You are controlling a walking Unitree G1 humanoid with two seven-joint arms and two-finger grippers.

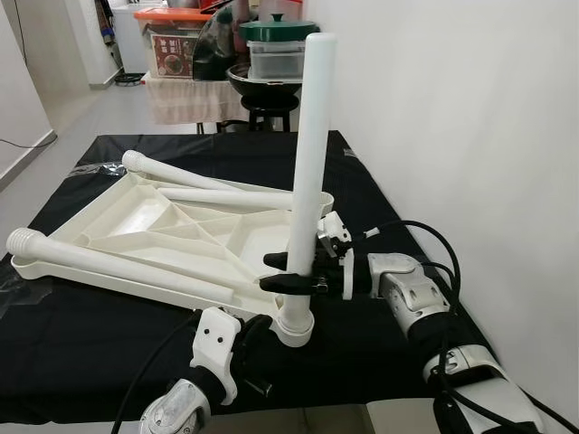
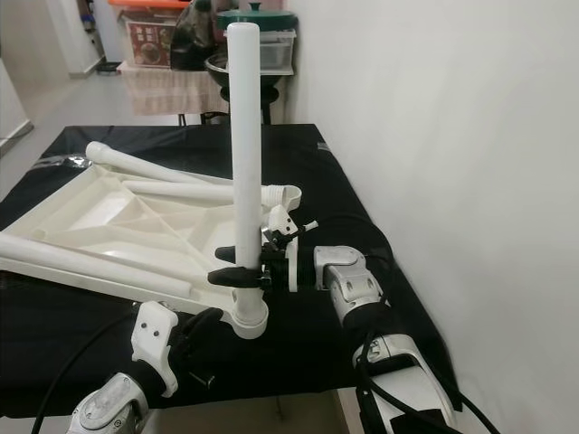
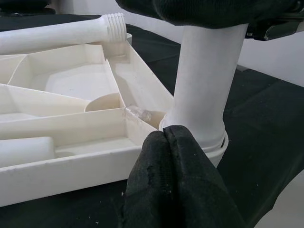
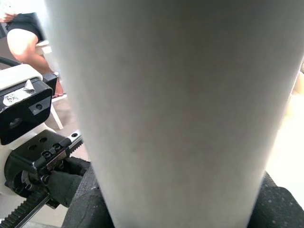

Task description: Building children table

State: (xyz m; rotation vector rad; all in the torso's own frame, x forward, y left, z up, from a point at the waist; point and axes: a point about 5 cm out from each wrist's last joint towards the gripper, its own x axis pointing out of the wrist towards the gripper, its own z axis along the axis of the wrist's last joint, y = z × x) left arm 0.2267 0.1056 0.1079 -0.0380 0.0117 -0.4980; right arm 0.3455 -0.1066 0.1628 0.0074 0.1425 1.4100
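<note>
The white plastic table top (image 1: 122,215) lies upside down on a black cloth. One white leg (image 1: 312,136) stands upright in the socket (image 1: 296,327) at its near right corner. My right gripper (image 1: 270,273) comes in from the right and is shut on this leg low down, one finger on each side; the leg (image 4: 166,95) looms close in the right wrist view. My left gripper (image 3: 165,138) is shut with nothing between its fingers, its tips resting against the socket collar (image 3: 216,142). Three loose legs lie across the top, the nearest (image 1: 109,267) along its front edge.
A white wall (image 1: 470,136) runs close along the table's right side. Behind the table a stool carries stacked pots and a green lid (image 1: 276,32). The black cloth (image 1: 81,344) reaches the near table edge. Part of a person (image 4: 21,40) appears in the right wrist view.
</note>
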